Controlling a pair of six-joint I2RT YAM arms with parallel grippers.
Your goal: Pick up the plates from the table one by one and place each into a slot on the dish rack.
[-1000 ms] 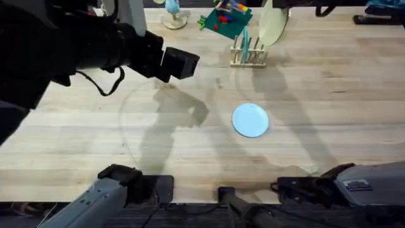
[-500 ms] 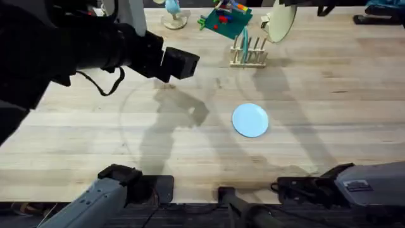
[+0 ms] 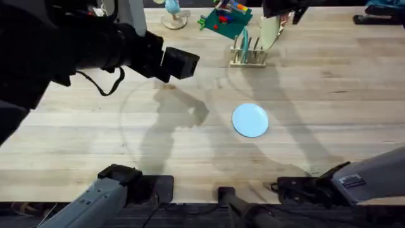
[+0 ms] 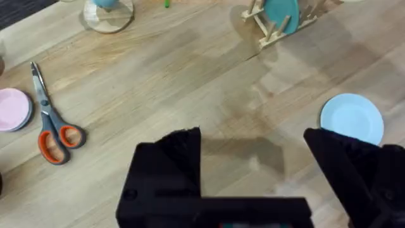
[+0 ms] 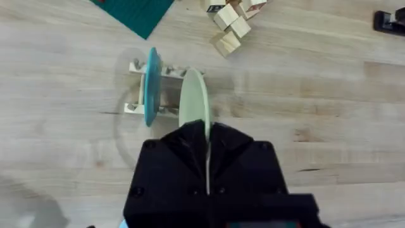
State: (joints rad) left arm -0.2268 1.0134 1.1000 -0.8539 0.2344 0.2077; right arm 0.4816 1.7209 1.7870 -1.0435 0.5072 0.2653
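Plate count: three visible. One teal plate (image 5: pixel 152 85) stands on edge in a slot of the dish rack (image 3: pixel 247 52). One cream plate (image 5: pixel 193 104) is held upright near the right end of the rack, a few slots away from the teal plate. One light blue plate (image 3: pixel 250 120) lies flat on the table (image 3: pixel 329 107), near the middle and well apart from the rack.

Rack count: one, at the far side of the table, slightly right of centre. Just beyond it lie a green board (image 3: pixel 223 21) and a pile of wooden blocks (image 5: pixel 229 25).

Right gripper (image 5: pixel 206 142): fingers clenched on the rim of the cream plate, plate edge-on between them.

Left gripper (image 4: pixel 253 164): fingers spread wide with bare table between them, grasping nothing, raised over the left half of the table.

Other items, one each: scissors (image 4: pixel 52 123) with orange handles and a pink dish (image 4: pixel 14 109), both on the left side.

Open room: the table around the light blue plate is bare on all sides. The strip between that plate and the rack is also bare
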